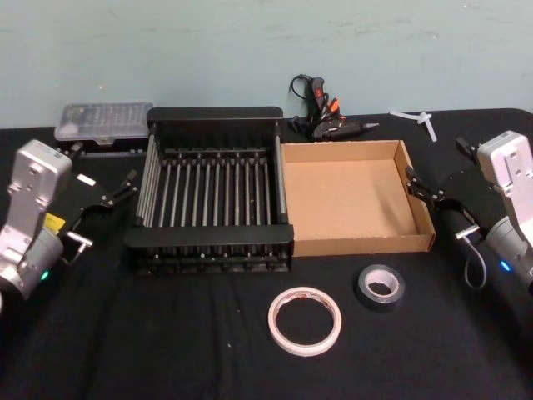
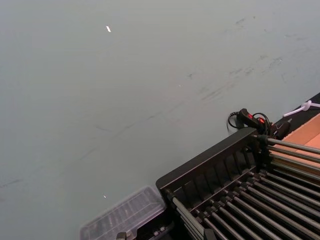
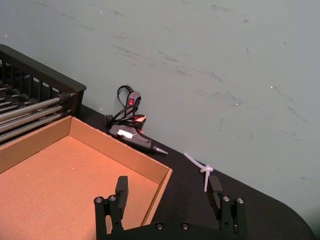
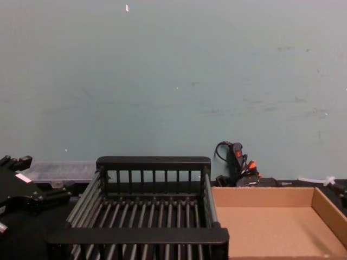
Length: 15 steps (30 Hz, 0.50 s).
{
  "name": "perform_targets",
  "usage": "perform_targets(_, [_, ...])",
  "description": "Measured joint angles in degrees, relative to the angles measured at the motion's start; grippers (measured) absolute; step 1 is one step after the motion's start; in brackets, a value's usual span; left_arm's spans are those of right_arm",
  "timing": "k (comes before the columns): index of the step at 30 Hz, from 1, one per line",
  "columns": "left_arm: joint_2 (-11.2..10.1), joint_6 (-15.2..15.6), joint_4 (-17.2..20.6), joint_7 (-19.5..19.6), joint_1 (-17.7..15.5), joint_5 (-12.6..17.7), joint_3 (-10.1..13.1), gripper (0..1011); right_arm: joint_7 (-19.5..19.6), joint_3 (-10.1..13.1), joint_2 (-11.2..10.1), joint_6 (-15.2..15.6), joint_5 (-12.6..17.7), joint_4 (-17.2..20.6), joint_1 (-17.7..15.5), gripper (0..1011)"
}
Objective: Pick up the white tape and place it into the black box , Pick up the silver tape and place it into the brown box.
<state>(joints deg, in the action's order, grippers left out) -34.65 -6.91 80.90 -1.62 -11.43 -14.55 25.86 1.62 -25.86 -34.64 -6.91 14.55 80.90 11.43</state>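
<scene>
Head view: white tape (image 1: 305,321) flat on worktop (image 1: 166,350), nearest the robot; silver tape (image 1: 381,287) just beside it to the right, also flat. Both apart from the boxes, neither yet picked. Black box (image 1: 212,250) and brown box (image 1: 354,244) set side by side, touching, mouths up, ready to receive. Left gripper (image 1: 123,190) parked beside black box, right gripper (image 1: 426,190) hovering at brown box's right wall; each on the side of its likely target.

Left wrist view: black box rim (image 2: 210,160) below; state of left fingers cannot be told.

Right wrist view: right fingers (image 3: 121,187) spread wide, holding nothing, straddling brown box corner (image 3: 165,176).

Chest view: both boxes empty.
</scene>
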Motion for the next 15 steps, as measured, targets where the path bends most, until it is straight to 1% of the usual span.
perform_targets(15, [0.00,0.00,0.00,0.00,0.00,0.00,0.00,1001,0.00,0.00,0.00,0.00,0.00,0.00,0.00,1003])
